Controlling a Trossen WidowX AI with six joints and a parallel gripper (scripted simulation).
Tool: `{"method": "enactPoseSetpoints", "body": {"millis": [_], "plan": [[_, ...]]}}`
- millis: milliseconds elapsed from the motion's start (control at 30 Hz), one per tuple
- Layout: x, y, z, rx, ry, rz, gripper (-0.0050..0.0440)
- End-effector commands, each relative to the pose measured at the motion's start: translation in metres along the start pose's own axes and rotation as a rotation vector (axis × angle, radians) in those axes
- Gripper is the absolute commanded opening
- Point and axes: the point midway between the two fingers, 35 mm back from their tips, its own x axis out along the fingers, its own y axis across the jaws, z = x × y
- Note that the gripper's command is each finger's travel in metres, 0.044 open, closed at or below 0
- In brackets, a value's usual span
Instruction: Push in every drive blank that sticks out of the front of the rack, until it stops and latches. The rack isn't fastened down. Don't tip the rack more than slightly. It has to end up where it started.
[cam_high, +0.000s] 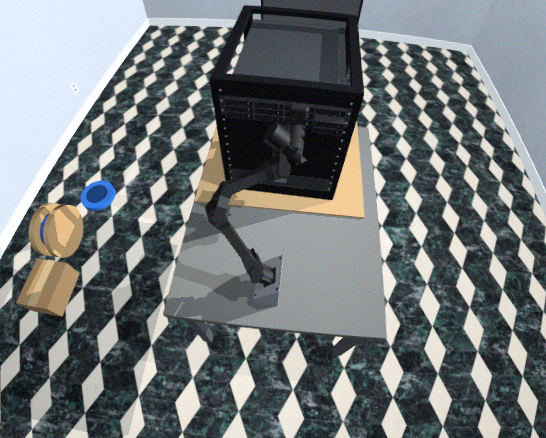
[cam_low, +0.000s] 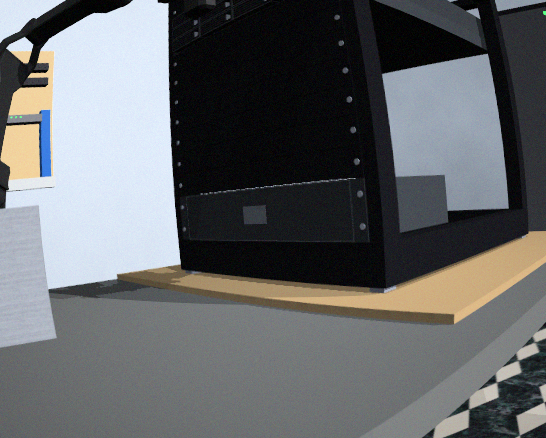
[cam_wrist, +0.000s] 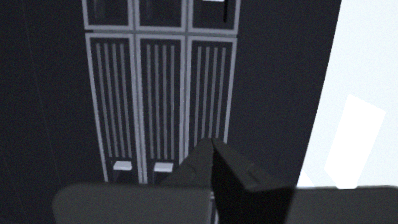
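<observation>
The black rack (cam_high: 287, 100) stands on a tan board (cam_high: 345, 195) at the far end of the grey table; it also shows in the exterior view (cam_low: 280, 140). Rows of drive blanks (cam_high: 260, 107) run across the top of its front. My gripper (cam_high: 300, 120) is shut and empty, with its tip against the rack front at that row. In the wrist view, three slatted blanks (cam_wrist: 160, 100) stand side by side. The shut fingers (cam_wrist: 212, 147) sit on the near end of the right one and hide its latch tab. The tabs of the other two show.
The arm's base plate (cam_high: 268, 280) is bolted near the table's front. A dark panel (cam_low: 275, 212) closes the rack's lower front. On the floor to the left are a blue bowl (cam_high: 98, 195), a round wooden piece (cam_high: 55, 230) and a box (cam_high: 47, 286).
</observation>
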Motion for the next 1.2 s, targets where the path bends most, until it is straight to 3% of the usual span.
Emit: {"method": "enactPoseSetpoints", "body": {"millis": [0,1167], "plan": [[0.001,-0.009,0.007,-0.013,-0.007,-0.014,-0.0050],[0.014,-0.009,0.007,-0.013,-0.007,-0.014,-0.0050]]}}
